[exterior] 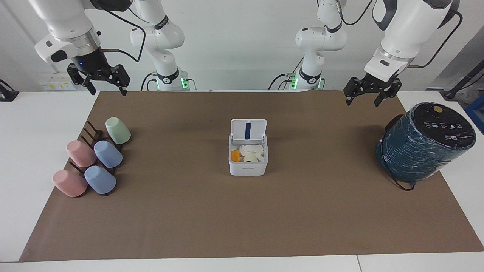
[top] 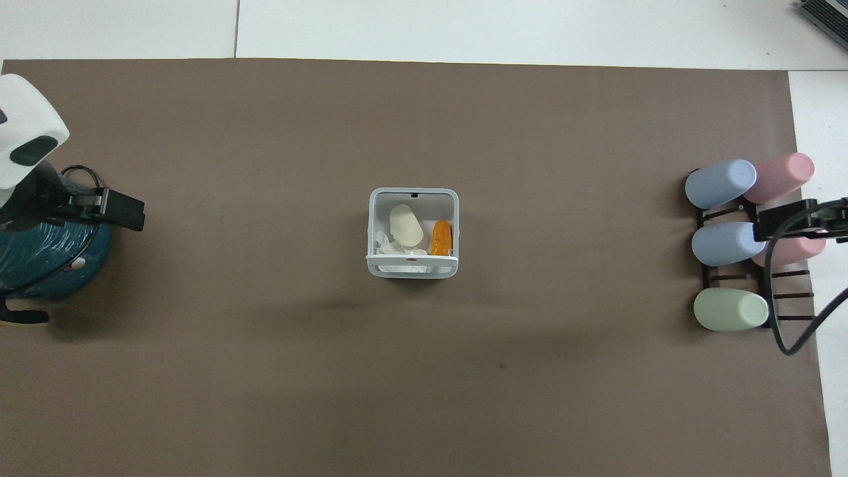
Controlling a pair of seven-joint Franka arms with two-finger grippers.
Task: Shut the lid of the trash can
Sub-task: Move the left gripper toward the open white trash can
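We have not yet begun: the small white square plastic trash can (exterior: 247, 160) sits mid-table, its flat white hinged lid (exterior: 248, 130) upright. Left gripper (exterior: 371, 94) and right gripper (exterior: 107, 84) hang well apart from the can, fingers wide. Next, 1 must reach the lid and tip it down.

White wall (exterior: 242, 37), brown-matted table (exterior: 38, 151).

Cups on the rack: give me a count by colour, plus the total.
Pink cups: 2
Blue cups: 2
Green cups: 1
Total: 5, all lying tilted on the dark rack toward the right arm's end of the table.
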